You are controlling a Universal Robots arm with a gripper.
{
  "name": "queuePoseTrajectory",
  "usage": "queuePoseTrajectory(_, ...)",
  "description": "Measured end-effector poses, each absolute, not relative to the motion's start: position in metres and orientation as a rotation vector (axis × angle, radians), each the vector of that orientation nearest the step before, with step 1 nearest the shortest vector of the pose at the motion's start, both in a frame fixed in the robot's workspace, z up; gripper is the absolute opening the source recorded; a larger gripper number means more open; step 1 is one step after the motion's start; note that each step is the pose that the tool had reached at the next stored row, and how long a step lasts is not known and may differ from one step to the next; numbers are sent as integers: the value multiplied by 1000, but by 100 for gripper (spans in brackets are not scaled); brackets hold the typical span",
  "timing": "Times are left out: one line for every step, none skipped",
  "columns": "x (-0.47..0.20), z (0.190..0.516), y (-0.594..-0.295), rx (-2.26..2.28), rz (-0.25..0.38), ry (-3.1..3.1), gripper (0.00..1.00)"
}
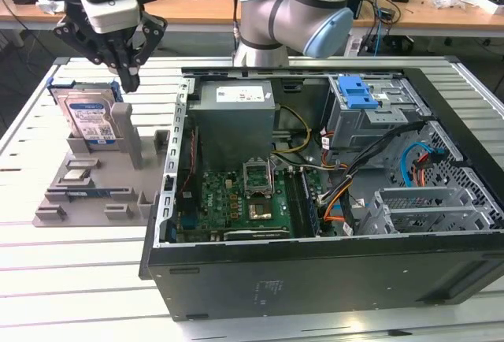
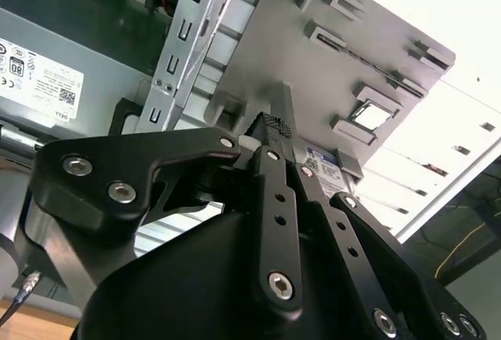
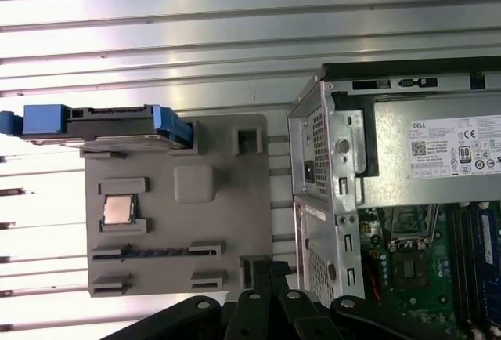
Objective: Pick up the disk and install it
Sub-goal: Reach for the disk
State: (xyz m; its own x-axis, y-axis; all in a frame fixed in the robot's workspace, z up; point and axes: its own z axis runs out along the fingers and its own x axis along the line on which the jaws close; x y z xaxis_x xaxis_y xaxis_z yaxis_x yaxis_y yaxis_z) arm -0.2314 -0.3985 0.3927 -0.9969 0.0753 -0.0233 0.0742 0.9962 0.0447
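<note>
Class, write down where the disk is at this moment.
The disk stands on edge in the grey holder at the exterior view's left, outside the open computer case.

Slatted metal table (image 1: 71, 273) — bearing grey holder (image 1: 83, 202), open computer case (image 1: 315, 279).

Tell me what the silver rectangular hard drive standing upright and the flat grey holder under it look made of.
Silver hard drive: looks like bare metal casing with a dull sheen and a white-and-blue printed label. Its blue side rails look like moulded plastic.
Flat grey holder: probably matte plastic, perhaps printed, given its uniform grey and blocky raised slots.
</note>
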Motion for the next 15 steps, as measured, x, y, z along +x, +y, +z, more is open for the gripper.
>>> queuePoseTrajectory(-235,393,-398,117,68,3114,10)
queuePoseTrajectory(-238,393,-398,117,68,3114,10)
queuePoseTrajectory(-241,393,-398,117,68,3114,10)
queuePoseTrajectory(-244,392,-398,117,68,3114,10)
queuePoseTrajectory(-246,392,-398,117,68,3114,10)
queuePoseTrajectory(-247,392,-398,117,68,3114,10)
queuePoseTrajectory(-250,392,-398,117,68,3114,10)
queuePoseTrajectory(-252,392,-398,117,68,3114,10)
queuePoseTrajectory(-255,392,-398,117,68,3114,10)
queuePoseTrajectory(-257,392,-398,117,68,3114,10)
queuePoseTrajectory(-260,392,-398,117,68,3114,10)
queuePoseTrajectory(-261,392,-398,117,68,3114,10)
queuePoseTrajectory(-263,392,-398,117,68,3114,10)
queuePoseTrajectory(-265,392,-398,117,68,3114,10)
queuePoseTrajectory(-267,392,-398,117,68,3114,10)
